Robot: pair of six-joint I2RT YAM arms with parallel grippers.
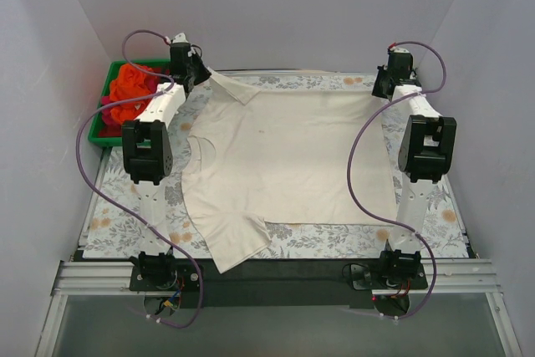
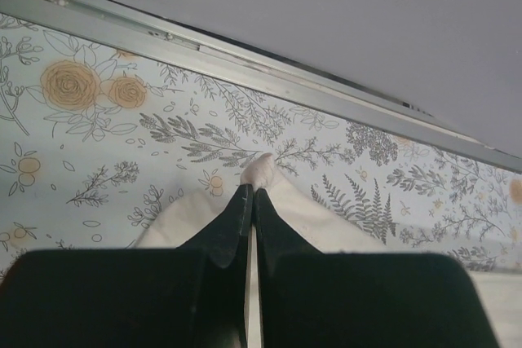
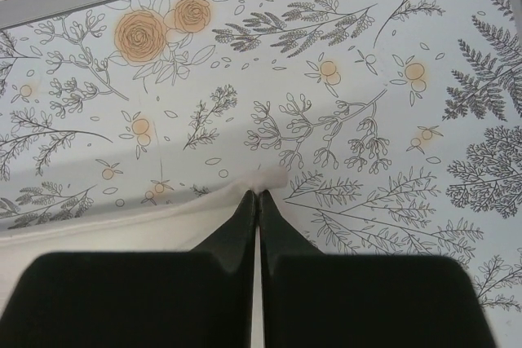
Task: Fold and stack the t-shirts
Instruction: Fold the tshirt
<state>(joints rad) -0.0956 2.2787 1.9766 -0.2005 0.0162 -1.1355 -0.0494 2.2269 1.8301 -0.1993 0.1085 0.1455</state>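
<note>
A large cream t-shirt [image 1: 284, 156] lies spread over the floral tablecloth, one sleeve hanging toward the near edge. My left gripper [image 1: 201, 73] is at the far left corner, shut on the cream t-shirt's sleeve tip [image 2: 263, 170], which pokes out past the black fingertips [image 2: 241, 201]. My right gripper [image 1: 383, 83] is at the far right corner, shut on the cream t-shirt's hem corner [image 3: 267, 178]. Orange and red t-shirts [image 1: 134, 89] are bunched in a green bin at the far left.
The green bin [image 1: 107, 127] stands on the table's far left corner beside the left arm. A metal rail [image 2: 245, 63] runs along the table's far edge under the white back wall. White walls close in on both sides. Purple cables loop off both arms.
</note>
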